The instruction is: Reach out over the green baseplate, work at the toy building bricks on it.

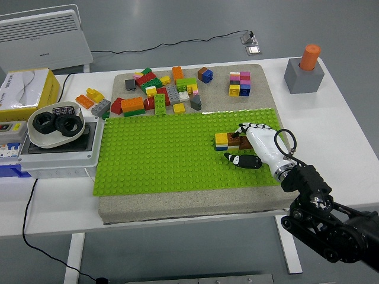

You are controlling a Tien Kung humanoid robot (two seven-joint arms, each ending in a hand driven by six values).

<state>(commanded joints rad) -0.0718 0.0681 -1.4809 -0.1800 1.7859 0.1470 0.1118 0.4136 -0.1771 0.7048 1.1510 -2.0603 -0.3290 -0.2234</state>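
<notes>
Far left: a yellow box point(25, 92) sits at the table's left edge, with a white heater point(44, 40) on the floor behind it.
Bowl: a pale bowl point(53, 126) holding black ring-shaped parts rests on a grey-and-white box point(59, 152), just left of the baseplate.
Stray pieces: a few orange, yellow and grey bricks point(93, 100) lie near the mat's far left corner.
Green baseplate: the green baseplate point(160, 154) covers the near part of a beige mat point(177, 201) in the middle of the white table point(349, 136).
Loose bricks: a mixed-colour pile of bricks point(163, 92) lies on the mat just beyond the baseplate's far edge.
Stacked cube: a small pink, yellow and blue brick block point(239, 83) stands apart, right of the pile.
Built row: a short row of yellow, brown and blue bricks point(228, 140) is pressed onto the baseplate's right part.
Right hand: the white right hand point(260, 148) lies over the baseplate, fingers curled against the row's right end, thumb stretched along the row's near side; whether it truly grips the bricks cannot be told.
Far right: an orange cylinder point(310, 56) stands in a grey block point(304, 76) at the far right corner.
</notes>
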